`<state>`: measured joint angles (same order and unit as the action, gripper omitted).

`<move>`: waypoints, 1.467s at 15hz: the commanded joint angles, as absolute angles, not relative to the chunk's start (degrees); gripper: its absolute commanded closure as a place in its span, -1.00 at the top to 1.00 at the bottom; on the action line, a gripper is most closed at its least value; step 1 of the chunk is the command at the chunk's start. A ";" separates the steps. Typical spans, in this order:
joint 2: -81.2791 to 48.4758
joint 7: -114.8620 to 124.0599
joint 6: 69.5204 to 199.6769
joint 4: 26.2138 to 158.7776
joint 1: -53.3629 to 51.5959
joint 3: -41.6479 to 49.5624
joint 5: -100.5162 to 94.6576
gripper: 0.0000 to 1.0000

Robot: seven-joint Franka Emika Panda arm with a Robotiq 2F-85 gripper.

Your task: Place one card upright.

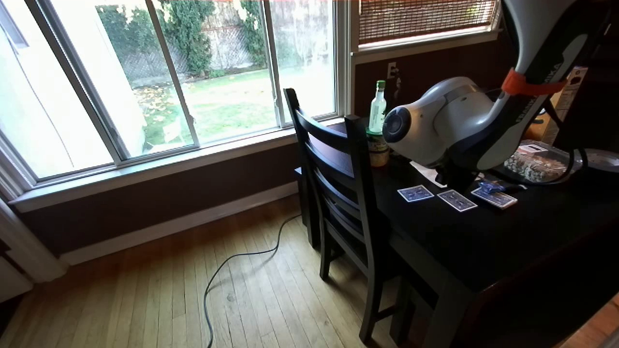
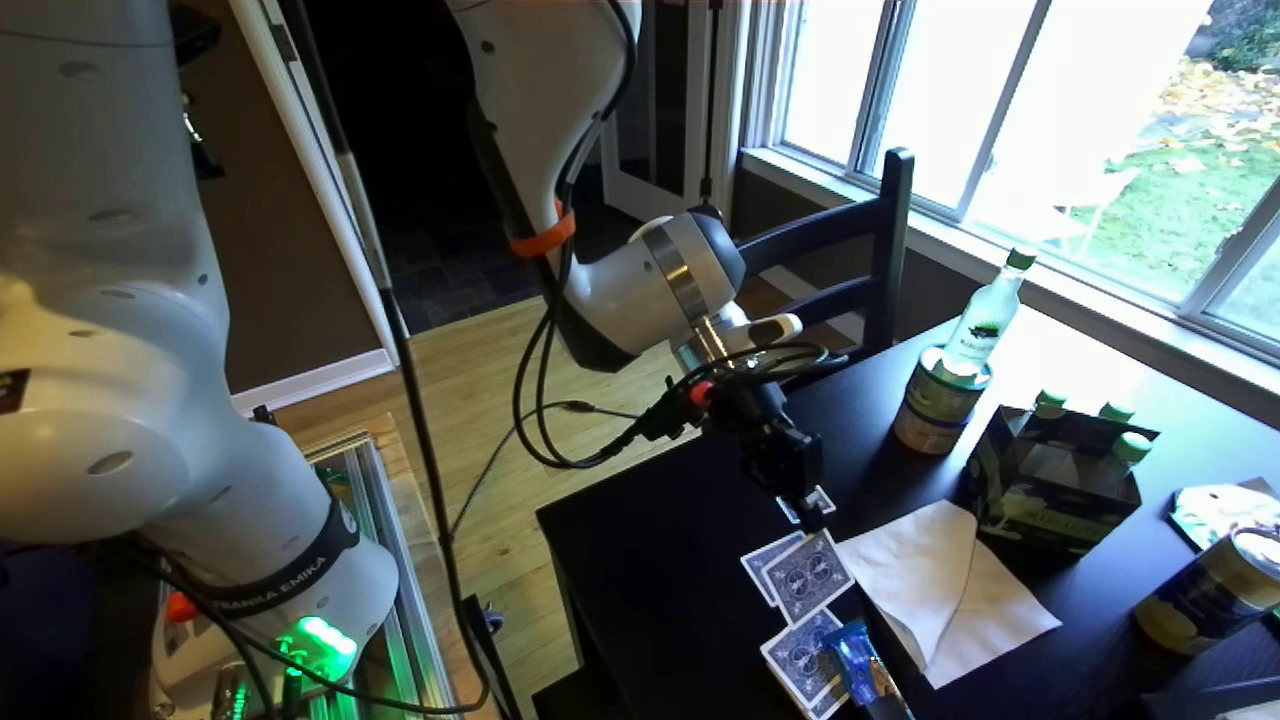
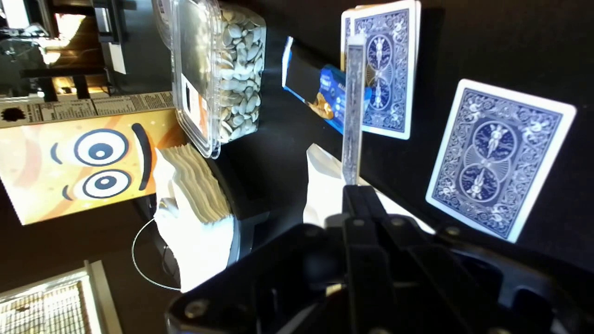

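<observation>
Card [image 3: 354,111], clamped in the gripper [image 3: 357,190], points from it toward twelve o'clock in the wrist view, nearly edge-on, its longest visible side along that line, so its far end should probably meet the table [image 2: 660,560].

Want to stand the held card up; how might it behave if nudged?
Probably stiffish: the held card runs nearly straight from the gripper. Likely light, being so thin. Apt to tip, perhaps, with so narrow an edge.

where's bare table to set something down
Bare: black table between its robot-side corner and the flat cards; also between bottle carrier and window. Crowded: around those cards, with blue wrapper, white paper and the end effector holding a card.
</observation>
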<state>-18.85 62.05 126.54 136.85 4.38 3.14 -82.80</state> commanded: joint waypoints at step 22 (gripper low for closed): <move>-1.01 -25.01 132.99 139.73 14.31 9.51 11.08 -1.00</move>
<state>-1.96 -15.18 138.89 141.98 14.40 8.65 -0.14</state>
